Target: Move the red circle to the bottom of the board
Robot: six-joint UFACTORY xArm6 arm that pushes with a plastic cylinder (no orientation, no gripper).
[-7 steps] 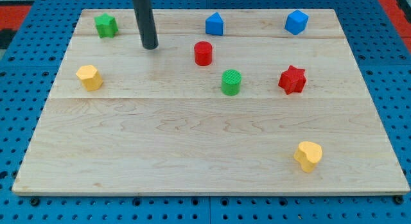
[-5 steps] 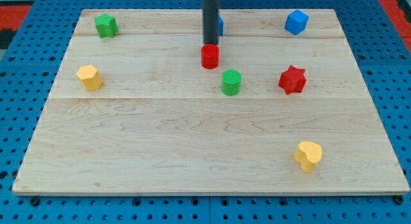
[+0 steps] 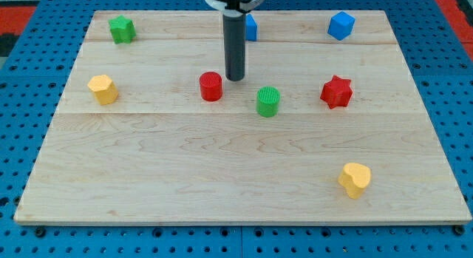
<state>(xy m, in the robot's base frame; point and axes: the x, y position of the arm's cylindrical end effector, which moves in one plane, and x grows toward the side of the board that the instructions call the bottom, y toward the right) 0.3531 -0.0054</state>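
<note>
My tip (image 3: 235,78) is a bare rod end effector with nothing to spread or pinch; it stands just beside the red circle (image 3: 211,86), at its upper right. The circle lies above mid-board, with the green circle (image 3: 267,100) near on the view's right. Judgement: I should reposition directly above the red circle, then push straight down toward the bench's (image 3: 185,191) bottom edge, keeping contact centred to prevent sideways slip.
</note>
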